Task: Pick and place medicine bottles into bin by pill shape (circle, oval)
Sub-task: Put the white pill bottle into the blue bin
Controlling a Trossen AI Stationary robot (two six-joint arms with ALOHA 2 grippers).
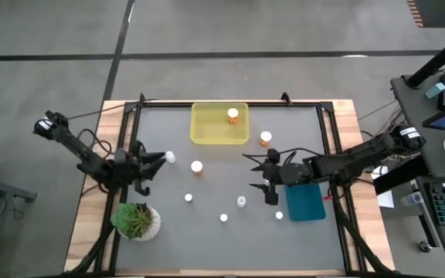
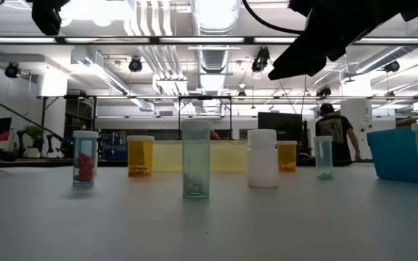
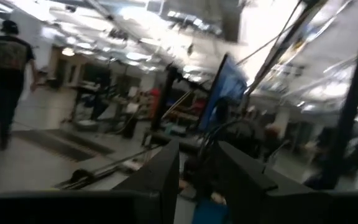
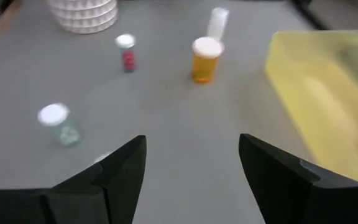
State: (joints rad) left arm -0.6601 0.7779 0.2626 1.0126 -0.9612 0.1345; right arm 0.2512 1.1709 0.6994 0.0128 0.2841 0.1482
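Two dark, slender jointed arms (image 1: 91, 158), black cabling alongside, blunt wedge-shaped black jaws.

Colours on the grey table (image 1: 207, 232)

A yellow bin (image 1: 207, 133) holds an orange, white-capped bottle (image 1: 232, 116); a teal bin (image 1: 306, 202) sits apart; the green plant (image 1: 133, 218) has a white pot.

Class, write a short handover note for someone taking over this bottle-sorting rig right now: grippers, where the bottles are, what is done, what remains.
Right gripper: open, empty, above the table beside the blue bin.
Left gripper: near the plant, holding nothing.
Done: one orange bottle in the yellow bin.
Left: an orange bottle just outside that bin, another mid-table, and several small bottles loose on the table. Nothing shows in the blue bin.
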